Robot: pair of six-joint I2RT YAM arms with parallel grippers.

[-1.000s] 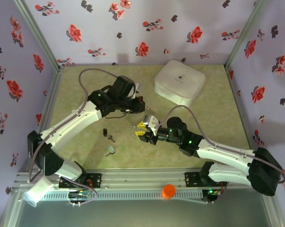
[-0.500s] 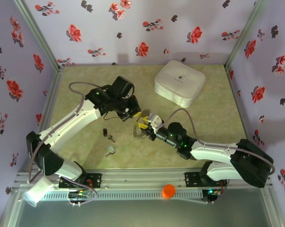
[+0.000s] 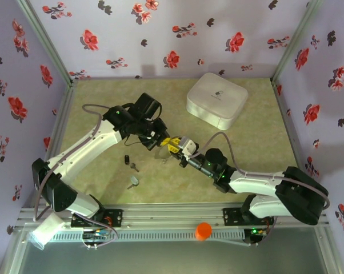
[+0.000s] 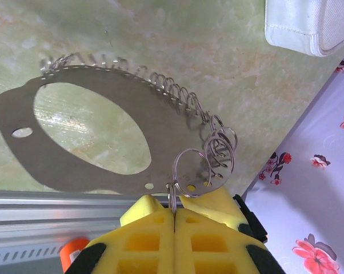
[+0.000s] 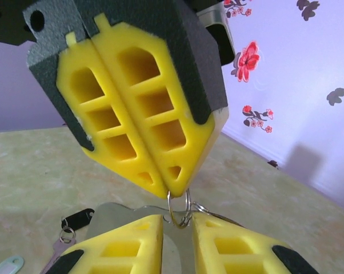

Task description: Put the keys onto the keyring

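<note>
Setting: You are looking at a mottled green-beige table (image 3: 263,142) closed in by lilac walls (image 3: 160,34) printed with red and dark flowers.
Keyring (image 4: 63,177): It is a thin, flat grey metal plate with a big oval cut-out and a few small holes. A row of little wire rings is strung along one edge. It hangs in the air over the middle of the table, between your two arms.
Left gripper (image 4: 174,208): Its yellow pads are pressed together on one wire ring at the plate's end, and the plate dangles from that ring.
Right gripper (image 5: 179,225): It sits just under the left one's tips. Its pads are a little apart and the pinched ring hangs in the gap. You cannot tell whether either pad touches the wire.
Loose on the table: The black-headed key (image 3: 128,160) and the silver key (image 3: 133,181) lie flat, near and left of the grippers, apart from each other and from the plate.
Around: A white rounded-square box (image 3: 216,100) sits far right. An orange cap (image 3: 203,230) rests at the metal rail (image 3: 172,220) along the near edge.
In the way: The rings bunch and overlap at the held end, and the left pads cover the top of the pinched one.
Materials: The pads are smooth yellow mouldings with hollow cells in black shells, the plate is matt, and the rings are bright wire.
</note>
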